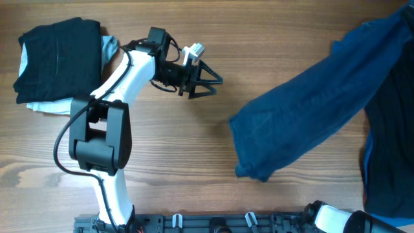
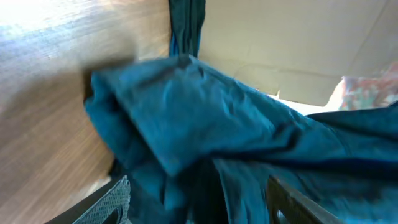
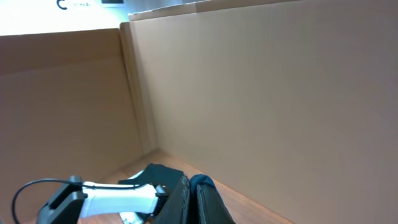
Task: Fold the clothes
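Blue garment (image 1: pixel 304 110) judged soft, limp, light, best pinched at its free corner; left gripper (image 1: pixel 208 81) stands open, empty; right gripper (image 3: pixel 194 199) closed.

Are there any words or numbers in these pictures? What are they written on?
None can be read.
Dark marks at the top edge of the right wrist view, above the cardboard wall: cut off, unreadable.
The clothes and the table: no writing shows.
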Tool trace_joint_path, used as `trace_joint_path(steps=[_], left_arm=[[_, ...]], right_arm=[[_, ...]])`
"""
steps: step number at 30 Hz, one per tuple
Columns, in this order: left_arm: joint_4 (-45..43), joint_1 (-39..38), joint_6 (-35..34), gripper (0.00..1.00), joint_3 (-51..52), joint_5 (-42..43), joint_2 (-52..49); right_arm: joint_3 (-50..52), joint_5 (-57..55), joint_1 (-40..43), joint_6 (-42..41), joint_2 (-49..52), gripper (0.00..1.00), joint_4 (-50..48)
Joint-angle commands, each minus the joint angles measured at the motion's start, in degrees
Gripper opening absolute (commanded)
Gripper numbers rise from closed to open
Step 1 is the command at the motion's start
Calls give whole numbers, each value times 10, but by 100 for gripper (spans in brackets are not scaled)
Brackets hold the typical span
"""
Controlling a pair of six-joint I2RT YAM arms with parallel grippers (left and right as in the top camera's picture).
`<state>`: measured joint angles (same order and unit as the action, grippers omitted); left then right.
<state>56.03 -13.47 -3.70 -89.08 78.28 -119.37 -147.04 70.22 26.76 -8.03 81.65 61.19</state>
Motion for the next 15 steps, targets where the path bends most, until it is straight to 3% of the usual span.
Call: trace_joint_path(steps=[1, 4, 11, 15], left_arm=[[6, 0, 3, 71, 0, 67, -3], [15, -4, 3, 70, 0, 118, -3], [14, -21, 3, 73, 0, 120, -3], [-49, -40, -36, 73, 0, 120, -4]], right_arm=[[-5, -33, -1, 10, -5, 4, -1], [-5, -49, -1, 19, -5, 4, 8], [-5, -62, -1, 21, -5, 4, 24], [-5, -62, -1, 21, -7, 4, 24]])
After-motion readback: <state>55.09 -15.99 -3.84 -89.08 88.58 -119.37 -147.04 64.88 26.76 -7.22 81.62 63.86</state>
